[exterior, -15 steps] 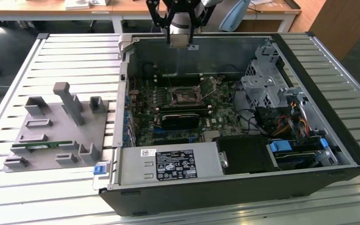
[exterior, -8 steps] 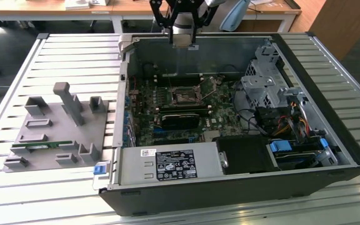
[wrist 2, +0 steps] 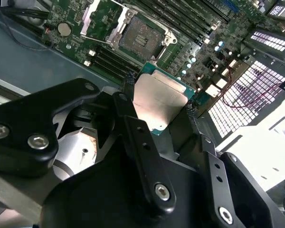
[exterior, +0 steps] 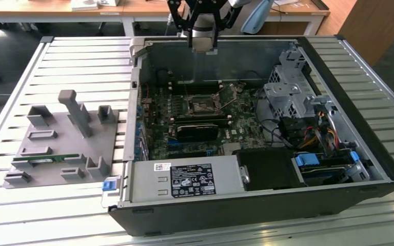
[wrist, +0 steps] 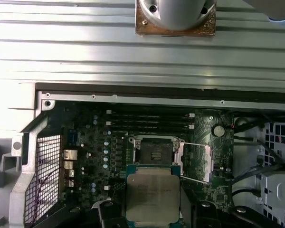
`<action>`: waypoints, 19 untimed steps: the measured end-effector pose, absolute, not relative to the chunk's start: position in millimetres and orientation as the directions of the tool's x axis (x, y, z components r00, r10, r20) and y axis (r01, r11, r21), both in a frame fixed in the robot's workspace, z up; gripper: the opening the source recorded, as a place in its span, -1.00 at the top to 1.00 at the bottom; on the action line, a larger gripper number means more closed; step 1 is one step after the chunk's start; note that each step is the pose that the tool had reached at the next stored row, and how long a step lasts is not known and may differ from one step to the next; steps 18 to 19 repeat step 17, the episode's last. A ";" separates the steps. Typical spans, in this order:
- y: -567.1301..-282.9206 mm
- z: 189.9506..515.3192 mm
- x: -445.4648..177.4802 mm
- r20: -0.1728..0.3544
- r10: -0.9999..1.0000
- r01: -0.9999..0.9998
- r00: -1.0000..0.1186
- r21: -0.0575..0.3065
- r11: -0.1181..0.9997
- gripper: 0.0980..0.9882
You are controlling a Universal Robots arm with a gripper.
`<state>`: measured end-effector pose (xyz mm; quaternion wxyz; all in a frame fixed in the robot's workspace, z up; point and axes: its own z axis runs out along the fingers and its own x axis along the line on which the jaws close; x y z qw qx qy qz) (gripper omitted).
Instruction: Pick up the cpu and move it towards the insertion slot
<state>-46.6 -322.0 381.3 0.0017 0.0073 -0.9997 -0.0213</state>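
The cpu (wrist 2: 162,100), a flat square chip with a silvery top and a green rim, is clamped between my gripper's (wrist 2: 159,95) black fingers (wrist 2: 133,123). In the first wrist view the cpu (wrist: 152,194) hangs above the motherboard, just off the insertion slot (wrist: 156,153). That slot is a square socket with a dark centre and its metal frame flipped open. The second wrist view shows the insertion slot (wrist 2: 141,39) beyond the chip. In the exterior view my gripper (exterior: 202,46) hovers high over the far wall of the open computer case, with the insertion slot (exterior: 202,105) below it.
The open computer case (exterior: 361,154) lies on a slatted metal table (exterior: 80,51). Inside are a black card (exterior: 197,130), a power supply (exterior: 183,180), a drive cage (exterior: 289,95) and cables (exterior: 320,136). A grey fixture (exterior: 60,148) with a green memory stick (exterior: 46,159) stands at the exterior view's left.
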 end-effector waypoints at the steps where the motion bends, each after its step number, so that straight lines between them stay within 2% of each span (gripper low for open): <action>1: -322.0 381.3 -45.9 0.003 -0.015 -0.015 -1.000 0.043 0.999 0.00; 19: -322.0 381.2 -36.9 0.003 -0.015 -0.015 -1.000 0.043 0.999 0.00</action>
